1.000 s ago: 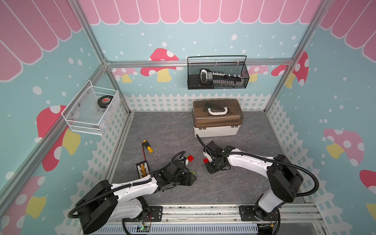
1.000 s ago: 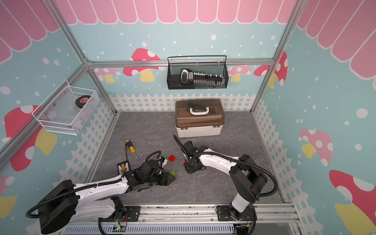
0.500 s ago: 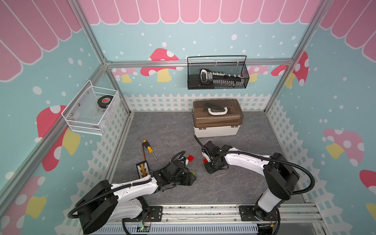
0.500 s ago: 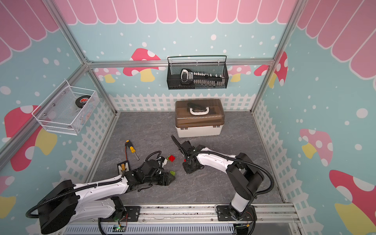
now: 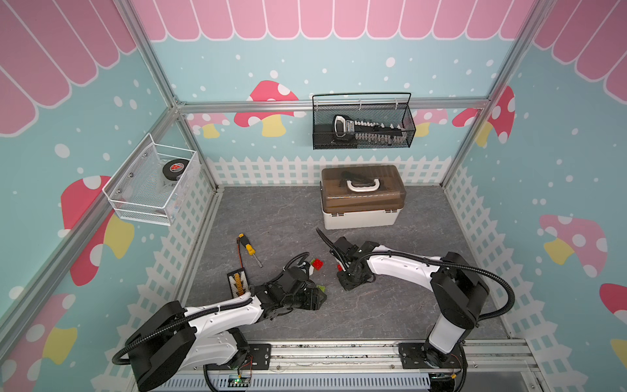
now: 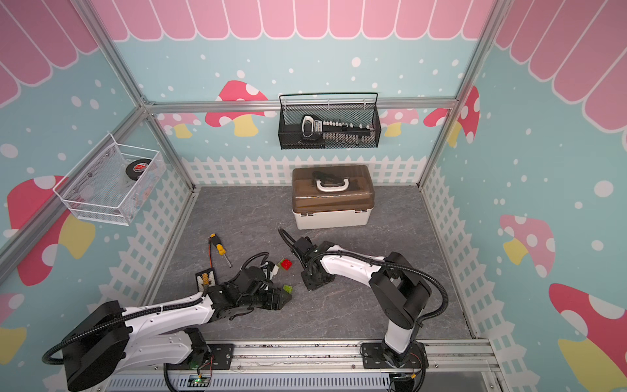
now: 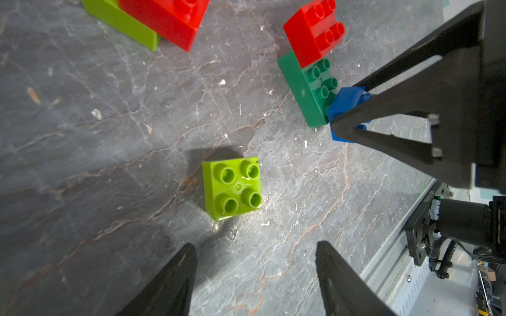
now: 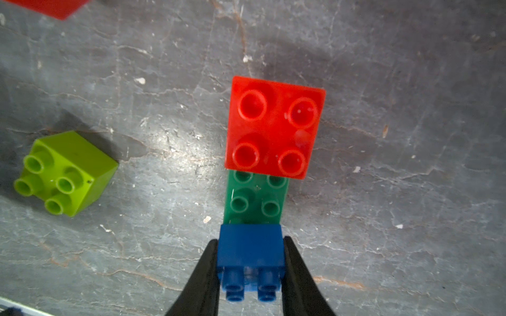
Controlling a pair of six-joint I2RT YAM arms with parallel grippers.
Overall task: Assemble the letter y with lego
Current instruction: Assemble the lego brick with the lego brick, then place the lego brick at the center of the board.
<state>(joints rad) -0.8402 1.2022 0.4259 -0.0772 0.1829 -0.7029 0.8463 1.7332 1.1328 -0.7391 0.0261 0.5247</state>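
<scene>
Right gripper [image 8: 250, 242] is clamped on the small blue square plastic brick [image 8: 250, 251], one finger on each side wall. Blue sits at the end of the long dark green studded bar [image 8: 256, 199] nearest that gripper. A red square brick [image 8: 273, 125] caps the other end. This half-built letter y lies on the grey stone-look mat [image 8: 410, 82], between the two arms.

Left gripper [image 7: 254, 246] stands wide and empty. A loose lime green brick [image 7: 232, 187] lies just ahead of its fingers, not touched.

Risks, my reading:
- Blue looks tipped, its studs leaning toward the wrist camera. Pressed down like that, it could catch one stud row only, or lever the bar so the red end lifts.
- Letting go before it snaps home would leave it free to topple.
- The lime brick rests free on smooth mat, so an off-centre pinch could skate or spin it.

Hard to see:
- I cannot tell whether blue's underside meets the bar's studs at all.
- In both top views the cluster is mostly buried under the right gripper.
- The red-on-lime pair [image 7: 167, 19] is cut by the frame edge in the left wrist view, and is only a small spot in both top views.
</scene>
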